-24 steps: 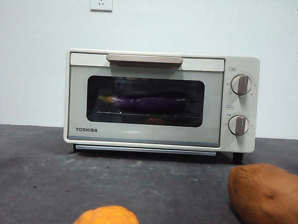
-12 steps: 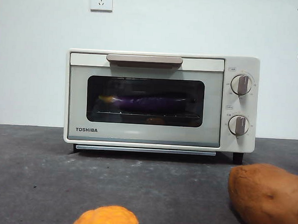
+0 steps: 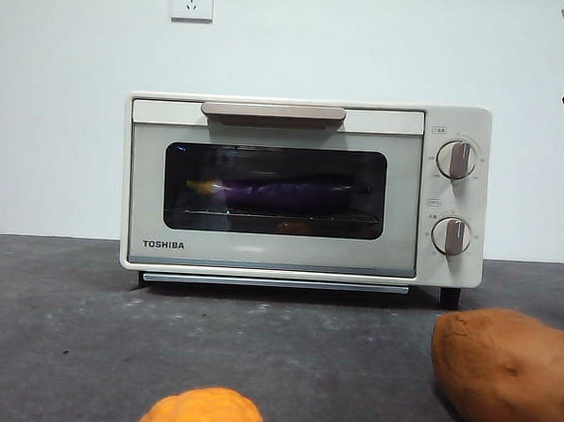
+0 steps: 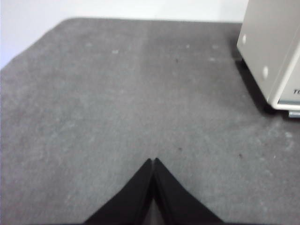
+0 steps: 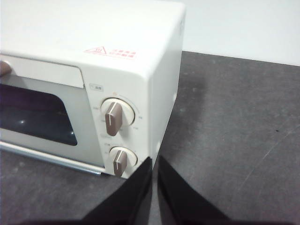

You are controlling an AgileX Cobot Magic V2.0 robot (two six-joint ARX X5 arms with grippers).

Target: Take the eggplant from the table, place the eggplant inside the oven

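Eggplant lies inside closed oven on grey table.

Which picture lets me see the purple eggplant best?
The front view: the eggplant lies on the rack behind the oven's closed glass door. The right wrist view shows only a dark bit of the window; the left wrist view shows just the oven's corner, no eggplant.

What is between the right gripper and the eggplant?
The oven door's dark glass, in the front view: the eggplant lies inside behind it. The right gripper hangs outside, by the knobs, jaws shut.
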